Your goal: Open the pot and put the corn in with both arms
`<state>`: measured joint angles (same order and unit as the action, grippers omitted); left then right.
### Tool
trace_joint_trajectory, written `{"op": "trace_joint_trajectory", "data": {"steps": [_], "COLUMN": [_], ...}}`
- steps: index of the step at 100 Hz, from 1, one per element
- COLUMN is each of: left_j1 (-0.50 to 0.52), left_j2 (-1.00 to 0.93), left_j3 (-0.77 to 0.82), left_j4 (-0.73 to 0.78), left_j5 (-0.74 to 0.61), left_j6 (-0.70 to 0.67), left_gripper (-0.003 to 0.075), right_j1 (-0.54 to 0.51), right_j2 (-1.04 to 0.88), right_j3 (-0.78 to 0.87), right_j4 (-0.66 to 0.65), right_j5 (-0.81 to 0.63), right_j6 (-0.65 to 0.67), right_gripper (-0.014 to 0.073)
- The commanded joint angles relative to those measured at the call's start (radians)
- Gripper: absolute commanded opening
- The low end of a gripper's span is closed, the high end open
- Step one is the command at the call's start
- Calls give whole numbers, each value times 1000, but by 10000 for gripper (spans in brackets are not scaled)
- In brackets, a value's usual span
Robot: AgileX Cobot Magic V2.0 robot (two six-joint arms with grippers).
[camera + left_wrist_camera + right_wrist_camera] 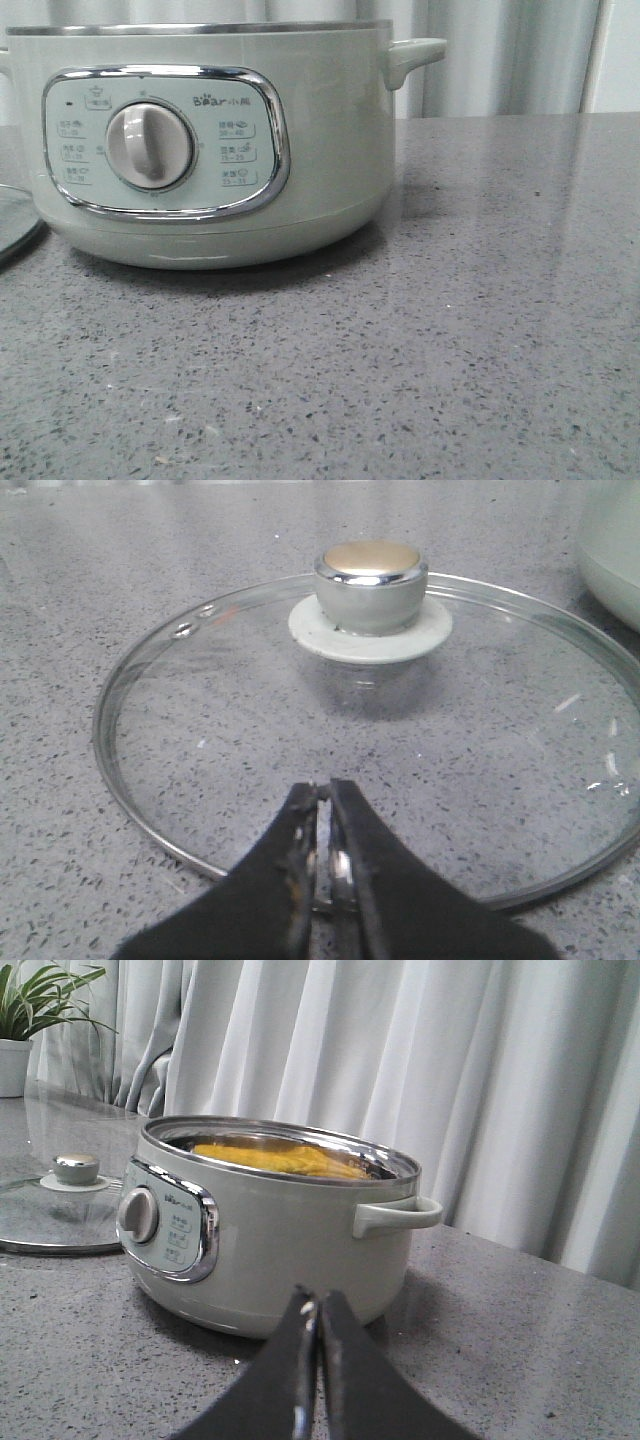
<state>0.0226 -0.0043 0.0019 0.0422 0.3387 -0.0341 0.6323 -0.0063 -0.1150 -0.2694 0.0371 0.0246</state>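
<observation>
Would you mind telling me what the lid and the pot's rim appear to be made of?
The lid looks like clear glass, since the speckled counter shows through it, with a thin metal band and a shiny chrome-like knob. The pot has a mirror-bright rim, probably steel; its matte pale-green body could be plastic or painted metal.

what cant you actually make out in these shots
- Front view: inside of the pot is hidden by its wall; the lid is cut off by the edge.
- Right wrist view: the corn is half hidden by the rim.
- Panel labels: too small.
</observation>
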Motion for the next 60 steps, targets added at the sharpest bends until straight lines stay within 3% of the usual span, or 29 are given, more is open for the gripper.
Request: {"op": "trace_joint_trajectory", "data": {"steps": [1,34,44,60], "left_j1": [0,0,0,0], "left_j2": [-34,-34,-34,-34], "left_j3": [7,7,7,7], "left_j4": [1,1,1,1], "left_j5": [-30,-30,-30,-30], "left_j6": [-13,-13,-13,-13], "left_gripper": [-20,-20,-20,-20], "right_j1": [-1,-46,-149,-409], "right_j2": [12,12,12,12], "right_j3": [-28,-3,41,129], "right_j4": [-11,-27,-25,-4], "right_j5": [-77,-140,-238,-413], "right_j6": [-6,-6,-6,98], "right_gripper": [-57,-57,-57,-57]}}
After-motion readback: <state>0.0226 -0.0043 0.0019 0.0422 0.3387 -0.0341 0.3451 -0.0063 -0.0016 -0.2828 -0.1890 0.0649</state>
